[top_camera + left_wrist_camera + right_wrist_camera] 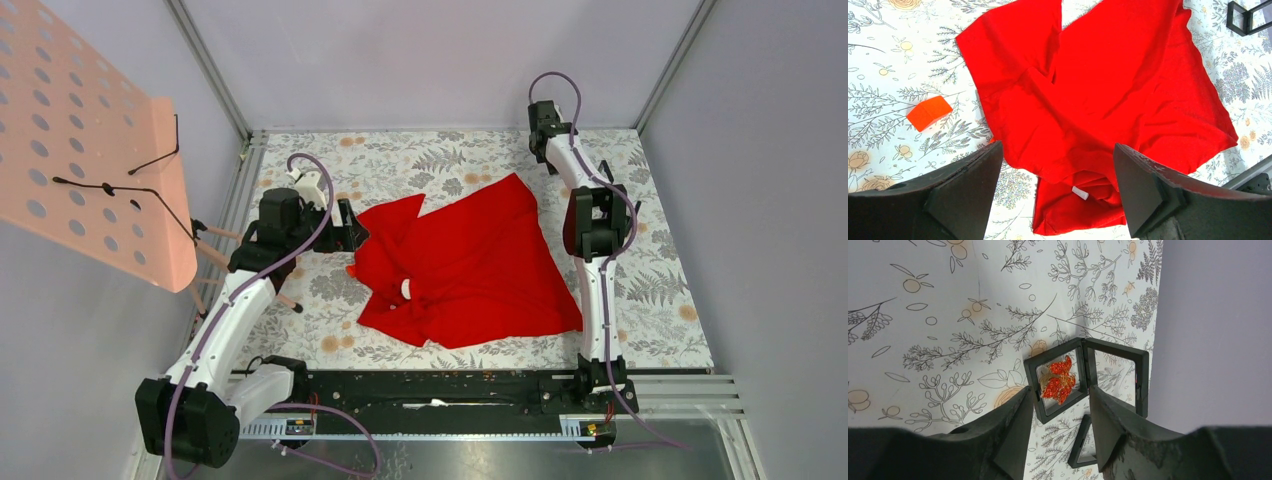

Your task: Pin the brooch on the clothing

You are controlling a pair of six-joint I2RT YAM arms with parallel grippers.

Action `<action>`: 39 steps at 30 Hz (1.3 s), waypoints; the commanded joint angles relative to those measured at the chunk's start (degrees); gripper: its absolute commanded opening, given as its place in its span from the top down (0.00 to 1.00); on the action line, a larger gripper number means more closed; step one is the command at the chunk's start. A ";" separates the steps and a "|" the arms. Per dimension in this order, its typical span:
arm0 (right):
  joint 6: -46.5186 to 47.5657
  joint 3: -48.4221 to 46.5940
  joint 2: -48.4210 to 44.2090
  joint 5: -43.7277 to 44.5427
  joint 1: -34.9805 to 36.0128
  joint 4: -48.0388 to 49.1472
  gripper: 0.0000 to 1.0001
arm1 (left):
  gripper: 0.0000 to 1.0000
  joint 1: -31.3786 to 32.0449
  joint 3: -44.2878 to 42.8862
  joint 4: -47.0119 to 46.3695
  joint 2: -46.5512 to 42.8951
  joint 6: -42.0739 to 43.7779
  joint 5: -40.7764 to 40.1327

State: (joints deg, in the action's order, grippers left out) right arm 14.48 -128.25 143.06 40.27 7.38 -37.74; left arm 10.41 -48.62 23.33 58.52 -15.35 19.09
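The clothing, a bright red shirt (pixel 470 265), lies crumpled mid-table, with a small white tag (pixel 1080 192) at its folded collar. My left gripper (pixel 350 225) hovers open over the shirt's left edge (pixel 1058 150), nothing between its fingers. The brooch (pixel 1060 380), a glittering orange-red leaf, sits in an open black framed case (pixel 1034 385) at the table's far right corner. My right gripper (pixel 1061 390) is there, its fingers apart on either side of the case half that holds the brooch. I cannot tell whether they touch it. In the top view the right gripper (pixel 543 118) hides the case.
The case's lid (pixel 1118 380) stands open beside the grey wall. Another black frame (pixel 1085 442) lies just nearer. An orange block (pixel 929 112) rests left of the shirt. A pink perforated board (pixel 90 140) with a wire hanger leans at the far left.
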 commanded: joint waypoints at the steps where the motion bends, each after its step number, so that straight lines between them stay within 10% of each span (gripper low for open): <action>1: 1.82 -5.81 2.53 0.51 -0.55 -5.24 0.50 | 0.13 -0.56 0.10 -3.03 -0.10 -0.46 0.66; 39: 9.54 -4.43 4.67 -6.75 -3.41 -7.38 0.55 | 0.13 -1.54 0.46 -4.00 0.17 -1.17 2.03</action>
State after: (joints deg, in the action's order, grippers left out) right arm 22.83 -131.28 147.50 33.41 4.34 -45.19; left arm 9.30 -48.16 22.57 58.61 -16.32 19.79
